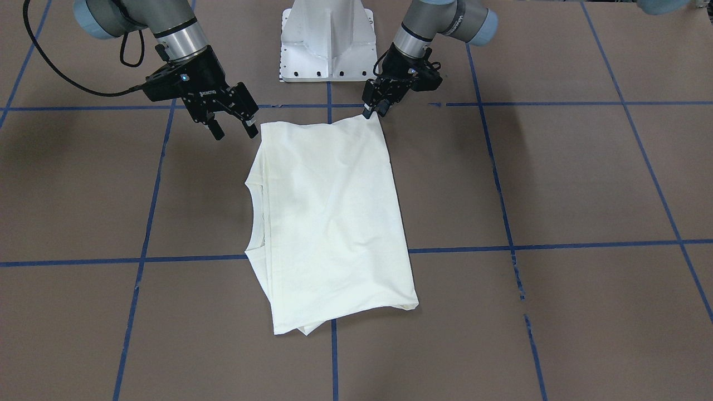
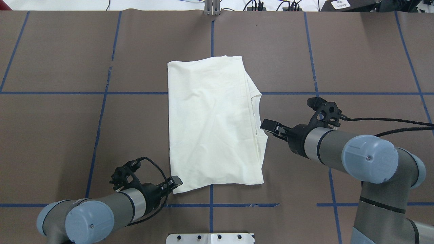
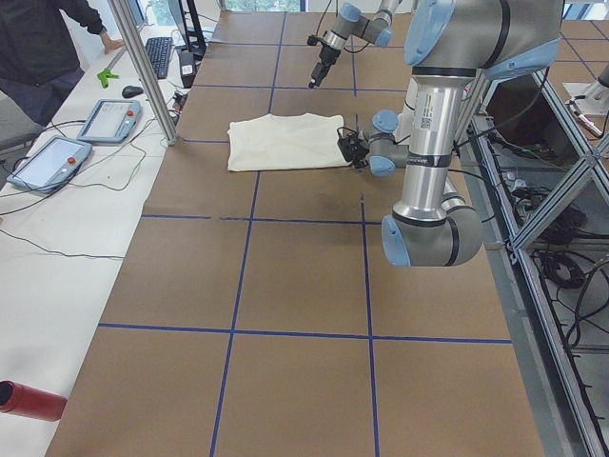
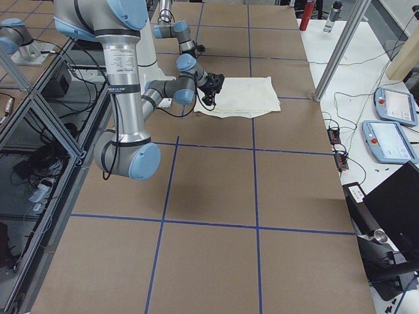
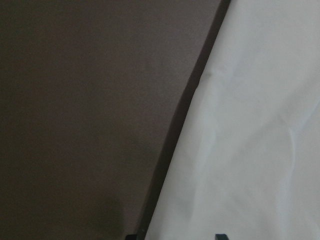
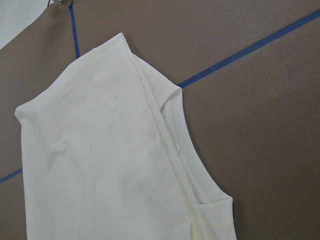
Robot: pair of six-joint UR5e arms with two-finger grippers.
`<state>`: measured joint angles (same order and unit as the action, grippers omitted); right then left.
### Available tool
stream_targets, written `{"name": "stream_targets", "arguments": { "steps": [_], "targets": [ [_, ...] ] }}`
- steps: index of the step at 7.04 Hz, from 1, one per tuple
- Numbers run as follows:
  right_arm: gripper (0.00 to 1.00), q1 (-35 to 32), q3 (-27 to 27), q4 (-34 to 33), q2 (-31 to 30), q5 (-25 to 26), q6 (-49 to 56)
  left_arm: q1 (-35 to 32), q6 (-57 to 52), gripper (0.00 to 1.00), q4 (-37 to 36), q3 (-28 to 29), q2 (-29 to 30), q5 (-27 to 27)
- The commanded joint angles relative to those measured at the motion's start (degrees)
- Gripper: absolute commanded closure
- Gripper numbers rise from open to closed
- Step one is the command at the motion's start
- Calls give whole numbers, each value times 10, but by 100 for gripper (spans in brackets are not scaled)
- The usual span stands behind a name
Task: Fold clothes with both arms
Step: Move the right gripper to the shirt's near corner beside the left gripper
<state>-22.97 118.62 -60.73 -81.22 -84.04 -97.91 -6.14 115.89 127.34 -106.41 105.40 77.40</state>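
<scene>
A folded plain cream shirt (image 1: 328, 223) lies on the brown, blue-taped counter (image 1: 557, 184). The black left hand (image 1: 374, 111) meets its corner, fingers narrowly apart, and the right hand (image 1: 234, 131) gapes wide alongside.

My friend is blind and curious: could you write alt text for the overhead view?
A cream shirt, folded into a rectangle, lies on a brown table. The left claw is at its near-left corner; the right claw is by its collar edge.
</scene>
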Motion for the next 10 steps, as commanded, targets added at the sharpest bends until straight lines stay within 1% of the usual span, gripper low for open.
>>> {"name": "stream_targets", "arguments": {
  "steps": [1,2,3,4,5,6,9,10],
  "targets": [
    [0,0,-1,0,0,0,0,1,0,39,0,11,11,0],
    [0,0,-1,0,1,0,-1,0,-2,39,0,11,10,0],
    [0,0,-1,0,1,0,-1,-1,-2,45,-1,9,10,1],
    [0,0,-1,0,1,0,-1,-4,0,71,0,2,10,0],
    [0,0,-1,0,1,0,-1,-4,0,78,-1,2,6,0],
    [0,0,-2,-1,2,0,-1,-4,-2,100,-1,2,4,0],
    [1,0,-8,-3,1,1,-8,-4,-2,100,-12,-1,9,-1],
    [4,0,-6,-8,0,1,-41,-4,-1,100,-11,-5,9,-1]
  ]
}}
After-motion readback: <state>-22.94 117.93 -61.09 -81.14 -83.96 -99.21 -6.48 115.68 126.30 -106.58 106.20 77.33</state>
